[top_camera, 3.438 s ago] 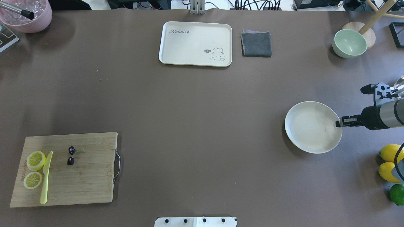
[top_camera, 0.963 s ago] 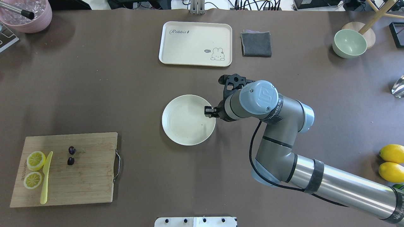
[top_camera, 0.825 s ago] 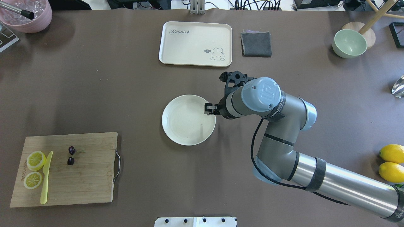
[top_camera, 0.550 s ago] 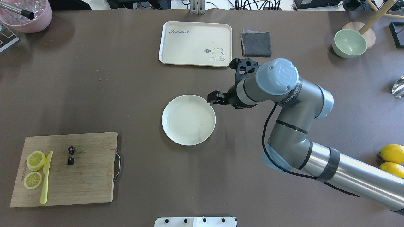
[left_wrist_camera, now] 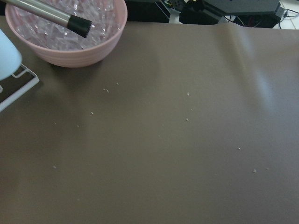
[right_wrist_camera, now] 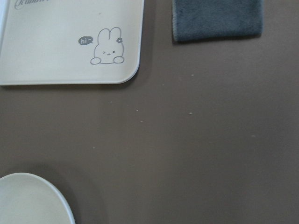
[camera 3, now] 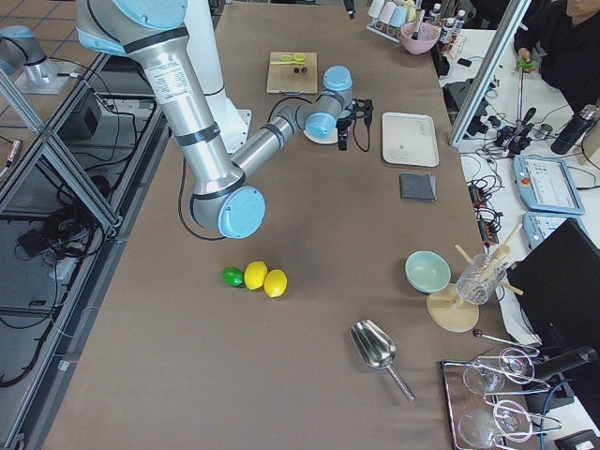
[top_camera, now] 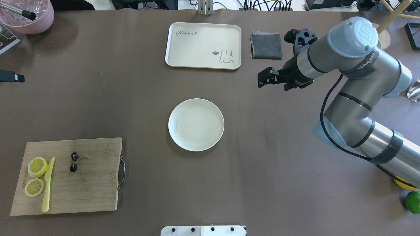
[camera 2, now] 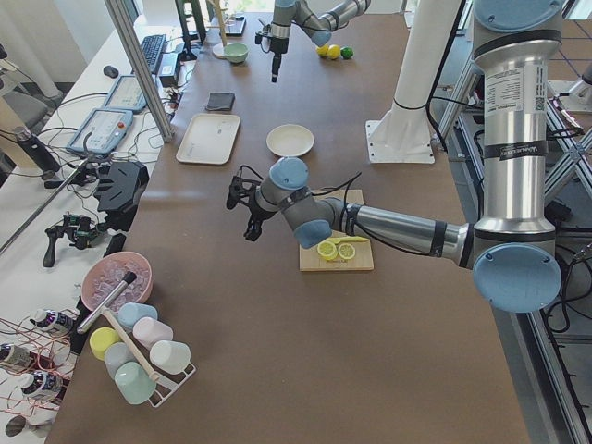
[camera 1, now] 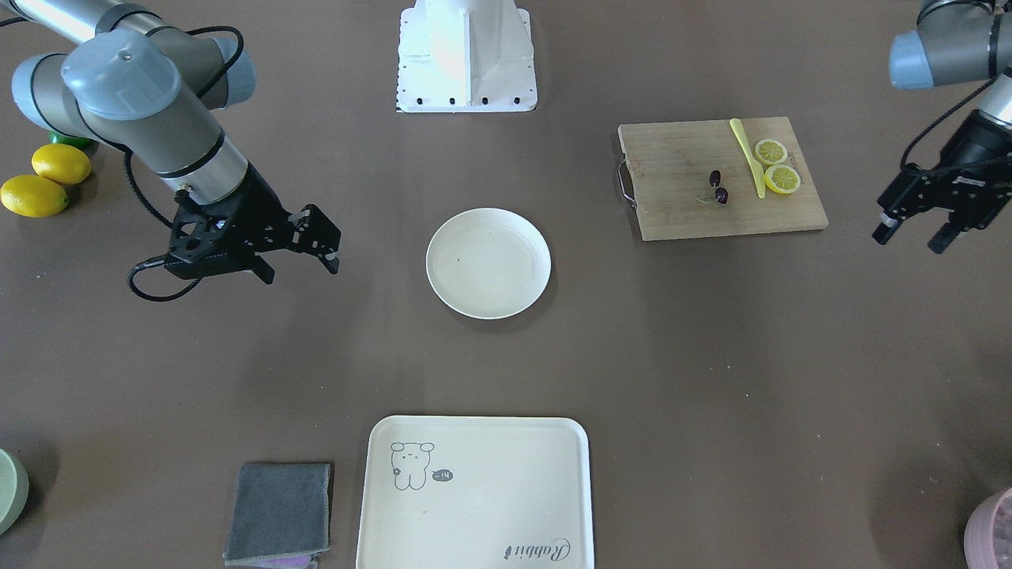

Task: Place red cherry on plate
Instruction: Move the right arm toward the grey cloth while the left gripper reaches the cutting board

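A: front view?
B: plate mid-frame, empty. cherry lies on the board upper right, near the knife and lemon slices. right gripper is left of the plate and well apart from it, fingers spread, holding nothing. left gripper is at the right edge, past the board, fingers also apart and empty.
A: overhead?
B: cherry on the board lower left, plate centre. right gripper is upper right of the plate, below the cloth. left gripper shows only a tip at the left edge.
A: sides?
B: left-end view: left gripper is over bare table beside the board. right-end view: the arm covers most of the plate.
A: wrists?
B: left: bare table, pink bowl upper left. right: plate rim lower left, tray upper left, cloth at top.
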